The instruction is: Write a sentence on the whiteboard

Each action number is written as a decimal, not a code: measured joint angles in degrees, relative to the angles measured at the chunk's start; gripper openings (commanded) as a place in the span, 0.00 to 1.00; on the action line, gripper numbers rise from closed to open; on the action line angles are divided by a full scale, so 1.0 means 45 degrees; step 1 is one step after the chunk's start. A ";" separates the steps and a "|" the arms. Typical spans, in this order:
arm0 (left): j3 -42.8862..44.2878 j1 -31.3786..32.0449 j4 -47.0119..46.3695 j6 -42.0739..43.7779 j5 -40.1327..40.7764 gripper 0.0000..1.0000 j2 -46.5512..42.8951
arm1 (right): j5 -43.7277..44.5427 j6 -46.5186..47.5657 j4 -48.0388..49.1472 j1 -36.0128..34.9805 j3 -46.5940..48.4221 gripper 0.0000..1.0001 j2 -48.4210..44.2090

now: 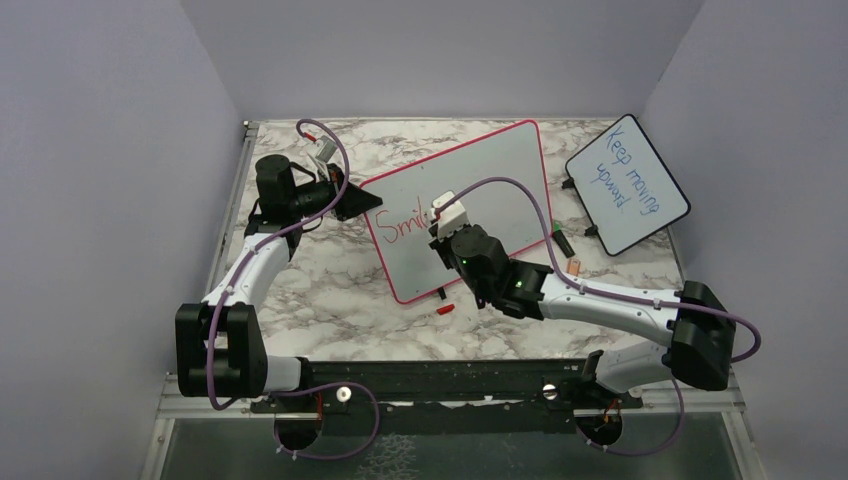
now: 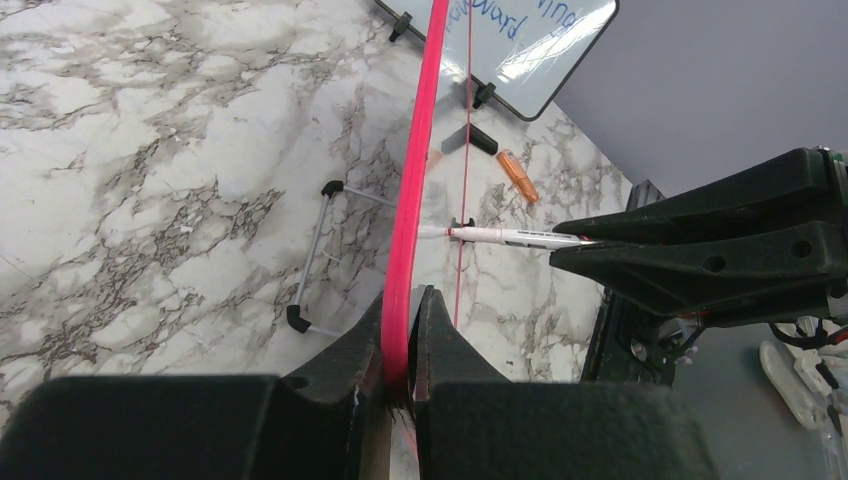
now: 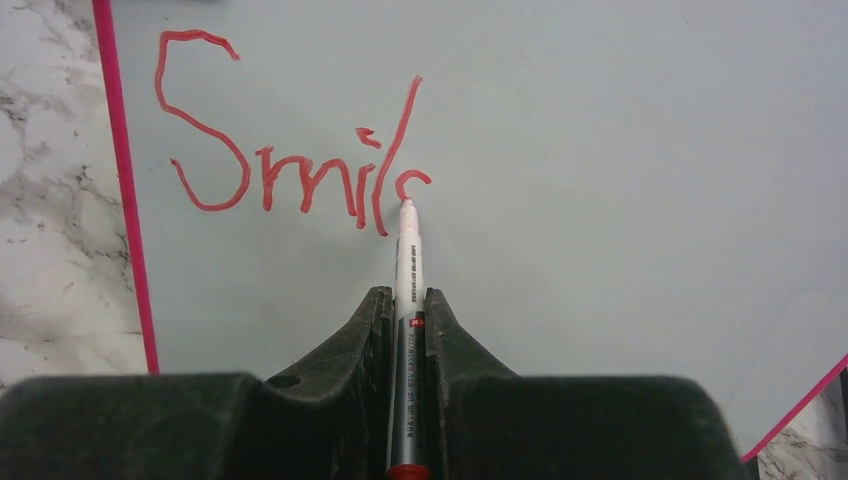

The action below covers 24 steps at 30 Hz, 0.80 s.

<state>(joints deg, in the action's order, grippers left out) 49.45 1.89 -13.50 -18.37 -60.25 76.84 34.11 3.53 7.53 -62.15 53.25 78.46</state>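
Observation:
The whiteboard with a red-pink frame stands tilted in the middle of the table. The red writing on it reads "Smil" plus the start of another letter; it also shows in the top view. My left gripper is shut on the board's left edge; in the left wrist view its jaws clamp the pink frame. My right gripper is shut on a red marker, whose tip touches the board at the last stroke. It sits in front of the board in the top view.
A black-framed board with blue writing "Keep moving upward" stands at the back right. A dark marker, an orange piece and a red cap lie on the marble table. A wire stand lies behind the board.

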 measured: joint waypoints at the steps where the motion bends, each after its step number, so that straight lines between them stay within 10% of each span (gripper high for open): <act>1: 0.0000 0.0000 0.0000 0.0000 0.0000 0.00 0.0000 | 0.0068 0.0000 -0.0039 0.0000 -0.0005 0.01 -0.0005; 24: 0.0005 0.0000 0.0000 0.0000 -0.0005 0.00 0.0000 | -0.0029 -0.0500 -0.0923 0.0005 -0.0170 0.01 -0.0199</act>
<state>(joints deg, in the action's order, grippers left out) 49.47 1.89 -13.50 -18.37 -60.27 76.84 33.98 1.28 3.38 -62.13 52.49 77.56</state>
